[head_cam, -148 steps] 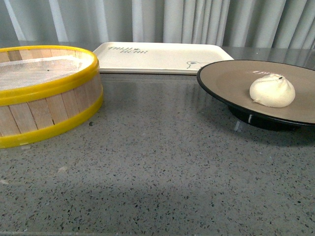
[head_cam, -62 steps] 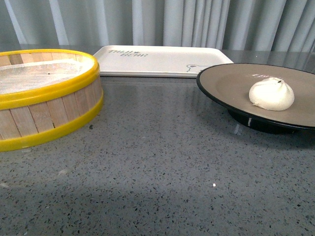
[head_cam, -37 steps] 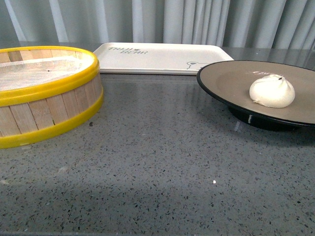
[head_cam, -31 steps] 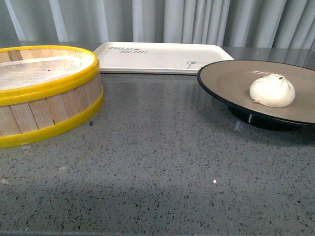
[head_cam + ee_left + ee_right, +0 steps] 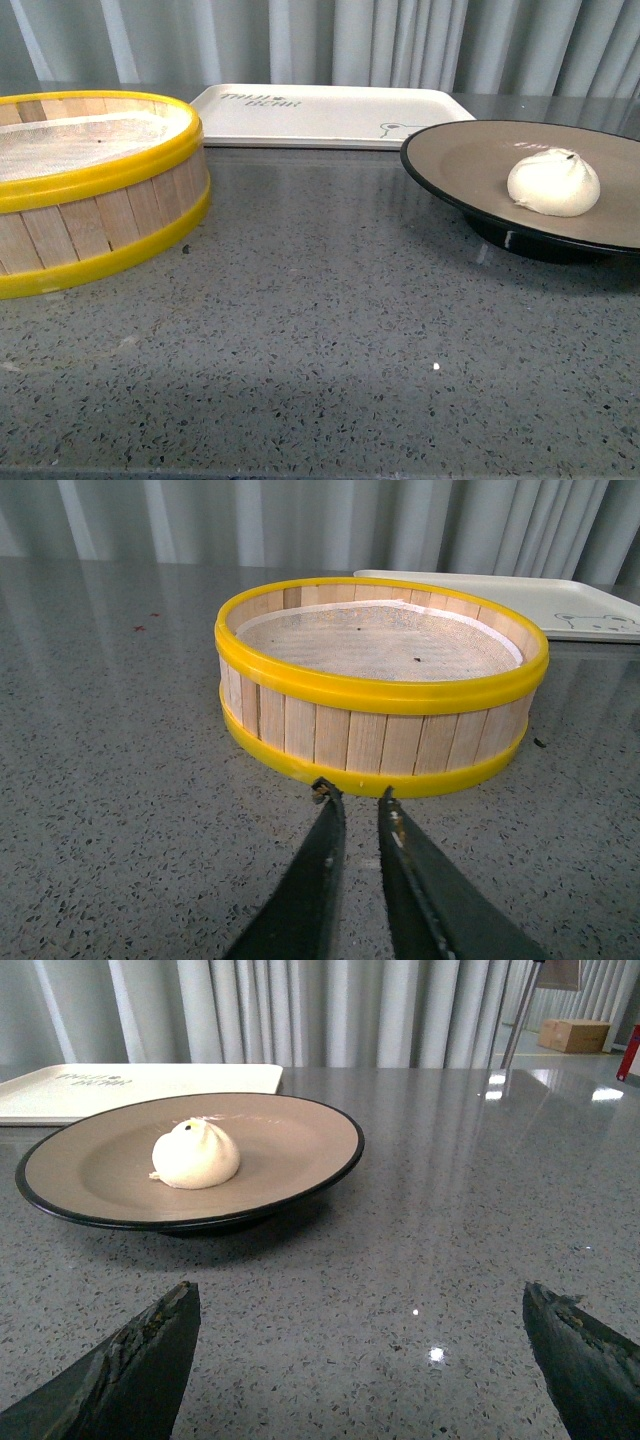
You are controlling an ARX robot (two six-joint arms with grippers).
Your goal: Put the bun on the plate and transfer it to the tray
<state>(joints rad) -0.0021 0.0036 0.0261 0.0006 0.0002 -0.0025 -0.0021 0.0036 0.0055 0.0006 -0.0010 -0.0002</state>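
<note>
Front view: bun (image 5: 553, 182) sits on plate (image 5: 470, 160), plate on bench (image 5: 320, 330) near tray (image 5: 330, 115); left tool (image 5: 355, 800) nearly closed, empty, facing steamer basket (image 5: 380, 695); right tool (image 5: 358, 1295) spread wide, empty, facing plate.

1 bun (image 5: 553, 183) is seen resting on the plate (image 5: 470, 160) at the right; the tray (image 5: 330, 115) is set farther back, and a yellow-rimmed steamer basket (image 5: 100, 215) is placed left on the table (image 5: 330, 330).
</note>
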